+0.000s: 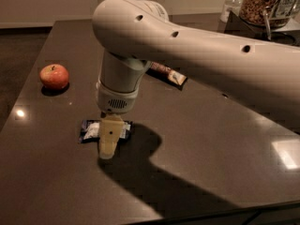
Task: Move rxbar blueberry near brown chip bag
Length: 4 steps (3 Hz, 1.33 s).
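Rxbar blueberry (90,130), end effector (107,146) over it

**A snack counter, kitchen-style**

We're looking at what reads as a kitchen or break-room counter. There's a dark, glossy stone-like countertop (211,139) catching the ceiling lights, with a plain pale wall (56,3) behind it. A red apple (54,76) sits out on the left, and a big clear jar of granola-like food (262,3) stands at the far right corner beside a plastic bottle (233,1). Packaged snacks lie on the surface, and the gripper (108,149) hangs low over the front left of the counter.
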Motion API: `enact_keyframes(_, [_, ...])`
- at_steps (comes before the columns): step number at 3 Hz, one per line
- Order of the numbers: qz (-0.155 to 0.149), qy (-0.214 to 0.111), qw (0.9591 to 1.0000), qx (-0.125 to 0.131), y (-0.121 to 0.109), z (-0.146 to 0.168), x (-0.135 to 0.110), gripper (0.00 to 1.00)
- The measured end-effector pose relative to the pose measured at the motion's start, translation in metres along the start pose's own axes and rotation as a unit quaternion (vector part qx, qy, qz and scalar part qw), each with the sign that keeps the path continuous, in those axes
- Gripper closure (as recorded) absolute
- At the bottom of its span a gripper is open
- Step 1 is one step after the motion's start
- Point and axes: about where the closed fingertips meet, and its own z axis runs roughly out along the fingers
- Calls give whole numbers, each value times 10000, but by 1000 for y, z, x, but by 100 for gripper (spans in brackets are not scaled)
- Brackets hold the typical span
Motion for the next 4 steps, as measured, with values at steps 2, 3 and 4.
enact_keyframes(2, [181,-43,9998,-18,-2,0,0,70])
enact_keyframes(3, [269,-61,9996,19,-3,-3,3,94])
enact_keyframes(4, [578,-25,9978,338,-20,-25,20,100])
